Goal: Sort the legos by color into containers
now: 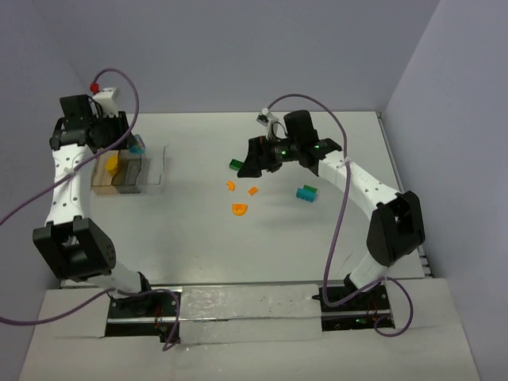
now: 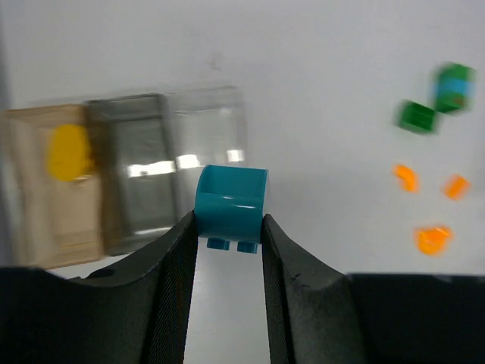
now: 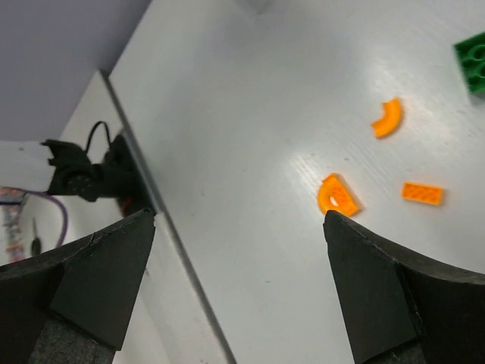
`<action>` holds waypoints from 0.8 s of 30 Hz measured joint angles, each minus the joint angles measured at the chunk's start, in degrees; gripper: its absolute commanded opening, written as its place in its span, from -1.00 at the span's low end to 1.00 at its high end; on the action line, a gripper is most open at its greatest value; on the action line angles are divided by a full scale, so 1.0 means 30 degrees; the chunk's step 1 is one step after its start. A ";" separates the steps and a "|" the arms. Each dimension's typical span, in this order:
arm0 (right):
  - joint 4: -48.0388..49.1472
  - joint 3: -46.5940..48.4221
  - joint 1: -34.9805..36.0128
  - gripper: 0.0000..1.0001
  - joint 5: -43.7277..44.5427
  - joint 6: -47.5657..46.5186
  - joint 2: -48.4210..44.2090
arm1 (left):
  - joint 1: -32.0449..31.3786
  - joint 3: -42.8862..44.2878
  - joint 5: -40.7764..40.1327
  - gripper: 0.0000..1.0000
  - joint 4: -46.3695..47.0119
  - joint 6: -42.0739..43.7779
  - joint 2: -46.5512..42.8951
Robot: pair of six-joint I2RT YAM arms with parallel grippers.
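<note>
Three orange legos (image 3: 339, 196) and a green brick (image 3: 474, 64) lie loose on the table (image 3: 250, 114), unsorted | left gripper (image 2: 229, 227) clenched on a teal lego (image 2: 231, 199), held up at the containers (image 2: 136, 205) — likely to drop it by colour | right gripper (image 3: 239, 227) spread wide, empty — poised near the orange pieces, probably for the next pick

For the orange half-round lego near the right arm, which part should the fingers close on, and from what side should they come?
Probably from straight above: the orange half-round lego lies flat on the table, so only its thin edges offer purchase. Set one finger on the straight edge, the other on the crown of the curve. The open right gripper is nearest.
</note>
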 measured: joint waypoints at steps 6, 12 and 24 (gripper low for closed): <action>-0.1322 0.0156 -0.0384 0.99 0.2462 -0.1288 -0.0491 | 0.0198 0.2934 -0.6520 -1.00 0.0865 0.0257 0.3890; -0.2222 0.0156 -0.0667 1.00 0.4202 -0.2192 -0.1233 | 0.0292 0.4732 -0.8919 -1.00 0.0804 0.0110 0.7581; -0.2968 0.0105 -0.2198 1.00 0.5924 -0.3327 -0.1716 | 0.0123 0.3839 -0.9105 -0.61 0.0742 0.0039 0.8368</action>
